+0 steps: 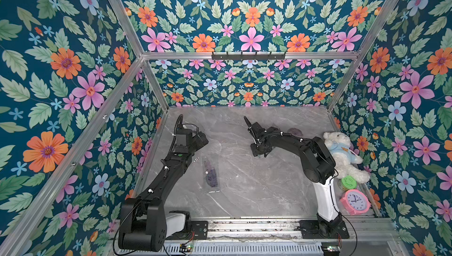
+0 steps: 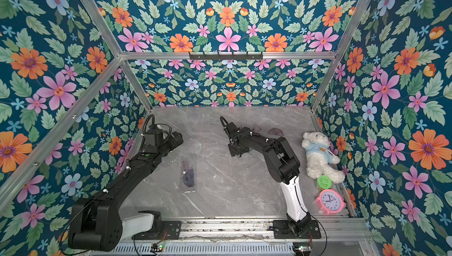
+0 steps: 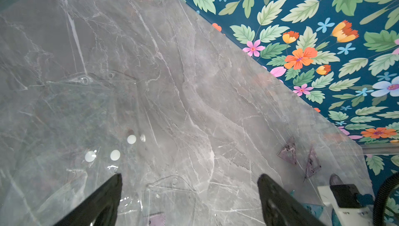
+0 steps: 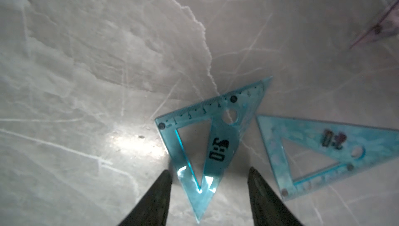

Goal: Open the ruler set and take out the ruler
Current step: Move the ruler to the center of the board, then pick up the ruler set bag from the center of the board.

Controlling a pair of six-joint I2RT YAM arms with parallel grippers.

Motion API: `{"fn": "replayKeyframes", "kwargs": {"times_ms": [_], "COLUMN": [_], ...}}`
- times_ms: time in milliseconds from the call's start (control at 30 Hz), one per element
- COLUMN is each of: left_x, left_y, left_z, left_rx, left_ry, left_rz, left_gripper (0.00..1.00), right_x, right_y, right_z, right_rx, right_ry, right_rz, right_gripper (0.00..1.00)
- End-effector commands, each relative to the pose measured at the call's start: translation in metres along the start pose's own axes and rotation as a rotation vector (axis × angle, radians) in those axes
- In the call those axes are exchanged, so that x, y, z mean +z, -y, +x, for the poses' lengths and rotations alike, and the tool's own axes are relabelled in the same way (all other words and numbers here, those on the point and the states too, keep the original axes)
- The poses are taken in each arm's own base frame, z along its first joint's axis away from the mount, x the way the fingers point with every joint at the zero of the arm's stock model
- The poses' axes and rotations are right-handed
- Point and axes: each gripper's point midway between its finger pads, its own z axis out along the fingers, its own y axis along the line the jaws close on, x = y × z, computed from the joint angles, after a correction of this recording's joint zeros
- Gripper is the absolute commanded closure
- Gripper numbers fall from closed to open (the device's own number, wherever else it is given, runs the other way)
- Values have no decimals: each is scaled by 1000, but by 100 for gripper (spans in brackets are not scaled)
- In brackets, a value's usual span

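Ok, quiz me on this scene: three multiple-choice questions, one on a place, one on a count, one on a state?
1. Where is the pink clock? A. near the teddy bear; B. on top of it; C. on the opposite side from it.
2. How many teal triangles lie below the right pincer? A. one; B. two; C. four.
3. The left pincer is: A. shut, empty; B. open; C. shut on a triangle.
Answers: 1 A, it stands close by the bear; 2 B, the right wrist view shows two; 3 B, its fingers stand wide apart.
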Motion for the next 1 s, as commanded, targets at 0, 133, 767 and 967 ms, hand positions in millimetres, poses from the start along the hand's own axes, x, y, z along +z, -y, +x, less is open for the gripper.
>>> {"fn": "replayKeyframes", "kwargs": {"times_ms": [0,133,767,967], "left_x": [-1,-6,-78,-71], "left_y": [12,22,-18,-84], "left_z": [-7,-16,-102,-82], "left_rx": [17,70,403,323], "left_ry": [18,34,533,556], "left_rz": [56,81,-224,-388], "left_gripper": [1,1,1,1], "right_x": [-14,-35,-214,-209], "right_y": [4,3,74,179], "right_z": [-5,-15,-16,49], "right_rx": [-5,-10,-6,296], "right_ry": [21,76,806,969], "right_rz": [15,-4,62,240], "right_gripper": [36,31,22,21]}}
